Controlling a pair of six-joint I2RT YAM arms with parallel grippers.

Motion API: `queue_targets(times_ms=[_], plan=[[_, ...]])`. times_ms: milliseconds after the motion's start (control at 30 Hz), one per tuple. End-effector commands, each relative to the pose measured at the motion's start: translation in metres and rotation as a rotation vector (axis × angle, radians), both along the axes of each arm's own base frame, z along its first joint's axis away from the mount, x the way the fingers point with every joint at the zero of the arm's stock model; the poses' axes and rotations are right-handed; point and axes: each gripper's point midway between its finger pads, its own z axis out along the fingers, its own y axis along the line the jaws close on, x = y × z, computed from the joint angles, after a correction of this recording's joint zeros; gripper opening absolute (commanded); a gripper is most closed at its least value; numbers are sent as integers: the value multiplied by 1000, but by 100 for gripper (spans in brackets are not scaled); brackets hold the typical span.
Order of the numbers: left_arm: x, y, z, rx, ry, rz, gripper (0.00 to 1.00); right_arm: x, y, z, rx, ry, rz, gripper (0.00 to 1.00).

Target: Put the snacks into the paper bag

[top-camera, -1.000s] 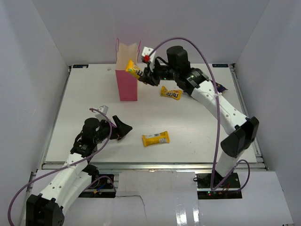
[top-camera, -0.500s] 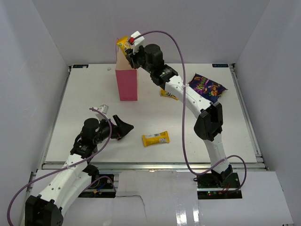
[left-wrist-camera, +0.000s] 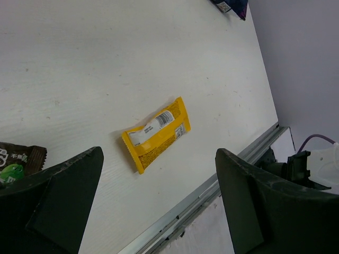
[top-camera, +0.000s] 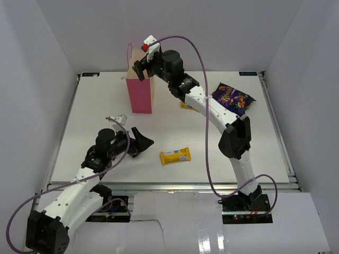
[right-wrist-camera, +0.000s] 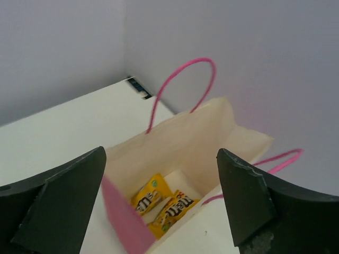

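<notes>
Right wrist view: right gripper (right-wrist-camera: 160, 159) gapes wide, empty, over the pink paper bag (right-wrist-camera: 212, 132) holding seemingly 2 yellow packets (right-wrist-camera: 159, 203). Left gripper (left-wrist-camera: 159, 154), also wide, hovers to the left of a yellow packet (left-wrist-camera: 156, 135) on the table (left-wrist-camera: 79, 53).

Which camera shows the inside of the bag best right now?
Right wrist: it looks down into the bag, showing two yellow packets at the bottom. Top view shows only its pink outside and part of its inner wall; the left wrist misses it.
</notes>
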Motion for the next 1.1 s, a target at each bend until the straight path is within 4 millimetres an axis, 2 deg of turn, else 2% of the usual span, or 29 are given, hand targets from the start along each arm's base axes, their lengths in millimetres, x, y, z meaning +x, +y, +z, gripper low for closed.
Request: queue_targets(times_ms=[0, 33, 67, 100, 133, 167, 200, 233, 267, 300, 333, 367, 400, 433, 467, 500, 633, 767, 900, 1000, 1067], plan=[[6, -18, 26, 27, -91, -84, 97, -81, -8, 60, -49, -87, 389, 92], [10, -23, 16, 56, -60, -102, 96, -106, -20, 75, -80, -129, 466, 92], [8, -36, 23, 70, -79, -148, 95, -124, -25, 45, -124, -69, 587, 93], [12, -41, 20, 116, -100, -168, 95, -148, -40, 42, -152, -29, 647, 93], [11, -57, 15, 156, -87, -222, 95, -159, -54, 0, -204, 47, 734, 92], [12, -64, 11, 191, -90, -248, 95, -166, -67, -22, -227, 104, 752, 92], [12, -70, 6, 227, -93, -279, 95, -172, -82, -39, -241, 155, 761, 92], [13, -76, -13, 306, -87, -332, 95, -171, -113, -47, -248, 196, 727, 92], [11, -92, -7, 333, -125, -384, 95, -175, -130, -64, -242, 253, 735, 92], [9, -99, -13, 370, -140, -427, 95, -179, -150, -104, -253, 365, 711, 92], [10, -105, -19, 434, -181, -474, 95, -170, -183, -113, -242, 409, 633, 92], [1, -116, -39, 493, -155, -543, 95, -170, -201, -127, -247, 440, 607, 92], [4, -126, -36, 516, -182, -567, 96, -177, -218, -147, -253, 497, 578, 92], [4, -132, -42, 547, -185, -599, 95, -177, -232, -158, -256, 525, 543, 92], [-1, -134, -67, 624, -152, -654, 95, -172, -255, -169, -252, 552, 485, 92], [4, -142, -66, 645, -167, -667, 94, -176, -273, -181, -238, 587, 442, 92], [0, -151, -96, 767, -142, -765, 89, -183, -293, -194, -210, 624, 389, 93], [-10, -156, -111, 824, -136, -813, 85, -185, -298, -199, -190, 649, 378, 93], [-6, -147, -129, 925, -116, -786, 77, -182, -298, -201, -174, 667, 385, 93], [0, -141, -139, 977, -100, -741, 68, -180, -296, -200, -160, 674, 396, 93], [2, -143, -136, 980, -102, -722, 57, -179, -295, -199, -154, 677, 402, 93]])
